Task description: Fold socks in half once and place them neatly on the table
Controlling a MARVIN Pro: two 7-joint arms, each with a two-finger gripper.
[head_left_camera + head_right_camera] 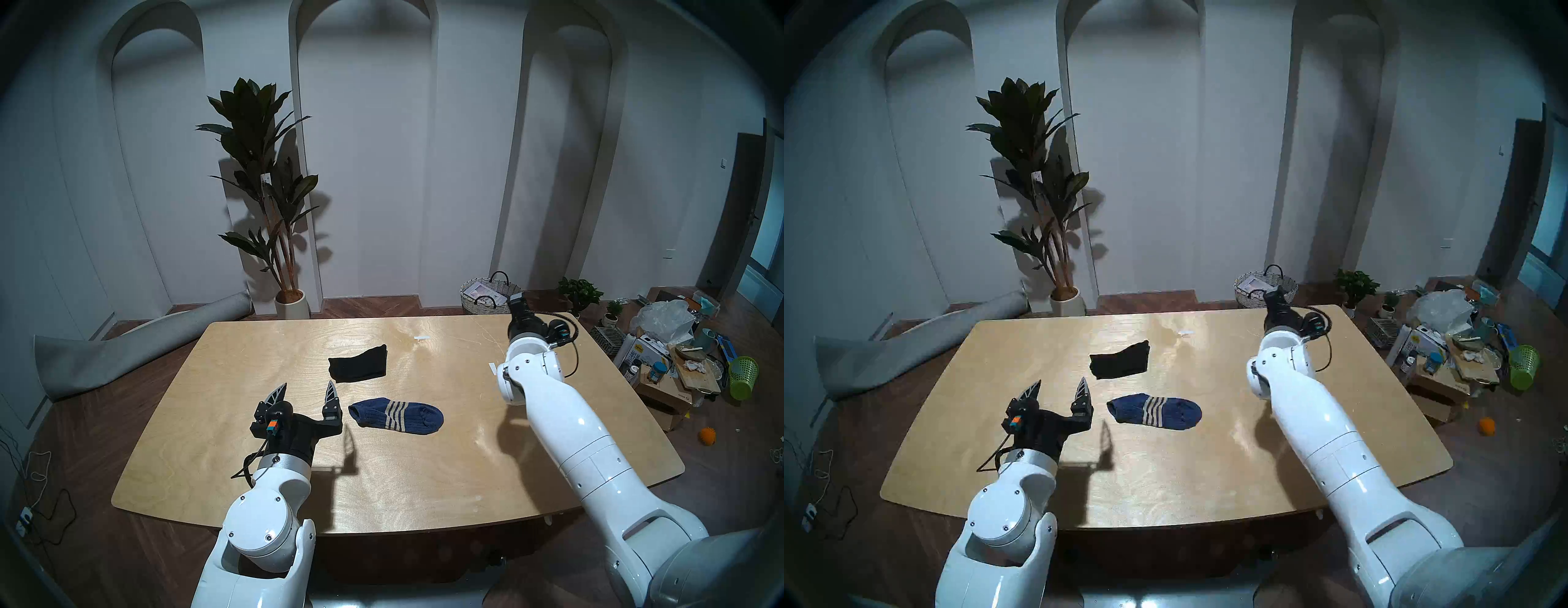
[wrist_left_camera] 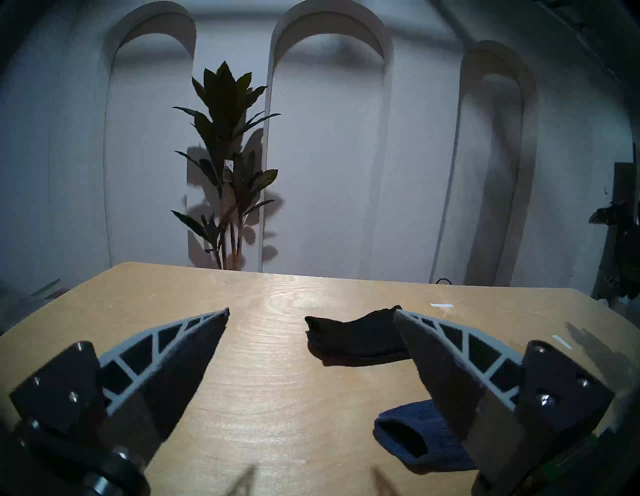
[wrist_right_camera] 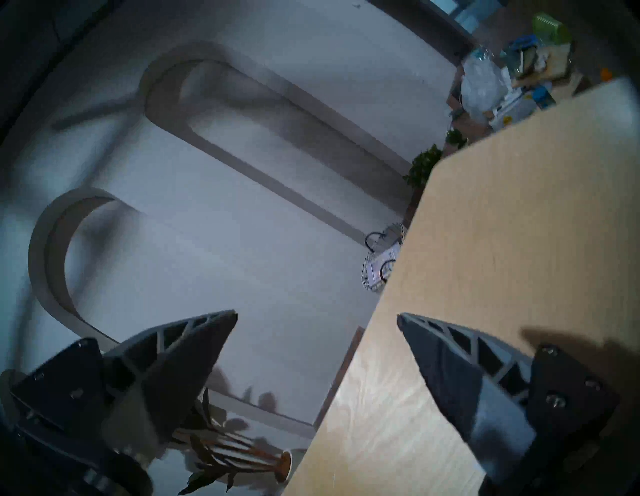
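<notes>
A plain black sock (image 1: 358, 365) lies at the middle of the birch table (image 1: 382, 479) and looks doubled over; it also shows in the left wrist view (image 2: 356, 337). A navy ribbed sock with tan stripes (image 1: 396, 416) lies flat at full length in front of it, its opening toward my left gripper (image 2: 419, 440). My left gripper (image 1: 307, 384) is open and empty, hovering just left of the navy sock, its jaws wide apart in the left wrist view (image 2: 311, 310). My right gripper (image 3: 317, 314) is open and empty over the table's far right corner, pointing off the edge.
Small white tape strips (image 1: 422, 337) sit on the far part of the table. Beyond it stand a potted plant (image 1: 263, 191) and a woven basket (image 1: 488, 293). A rolled grey rug (image 1: 140, 344) lies on the floor left, and clutter (image 1: 679, 352) right.
</notes>
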